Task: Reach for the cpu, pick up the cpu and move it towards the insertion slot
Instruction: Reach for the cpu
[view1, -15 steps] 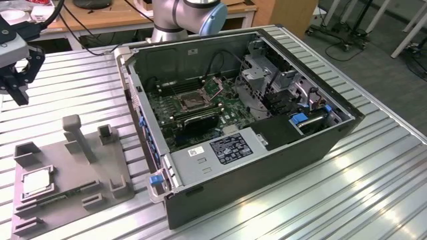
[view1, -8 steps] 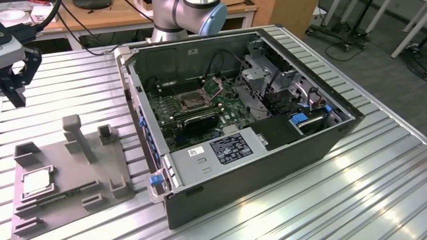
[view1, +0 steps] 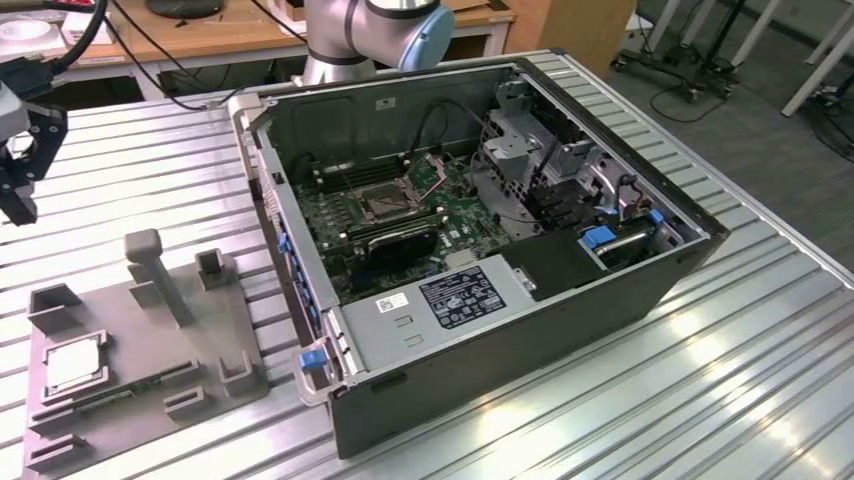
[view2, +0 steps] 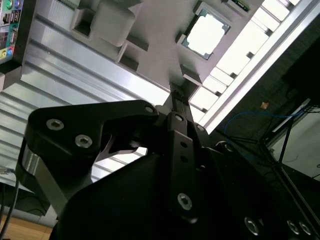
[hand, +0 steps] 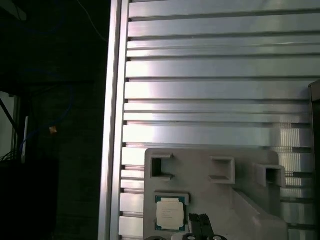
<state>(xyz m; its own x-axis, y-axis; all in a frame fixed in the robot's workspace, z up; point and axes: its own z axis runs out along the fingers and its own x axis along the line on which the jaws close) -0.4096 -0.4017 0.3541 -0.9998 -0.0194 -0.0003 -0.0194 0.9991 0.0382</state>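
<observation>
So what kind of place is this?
Likely a robotics lab or workshop: an open PC case on a slotted metal table, a fixture plate with the cpu, a desk behind.

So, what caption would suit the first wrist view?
End effector hovering near the cpu in its grey fixture plate, on a slatted table.

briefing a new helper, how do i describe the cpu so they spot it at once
To the exterior view's left of the open computer case sits a grey fixture plate on the slatted table. The cpu lies in a square recess near the plate's left edge in that view. It alone is a pale silvery square; its neighbours are grey posts and blocks.
</observation>
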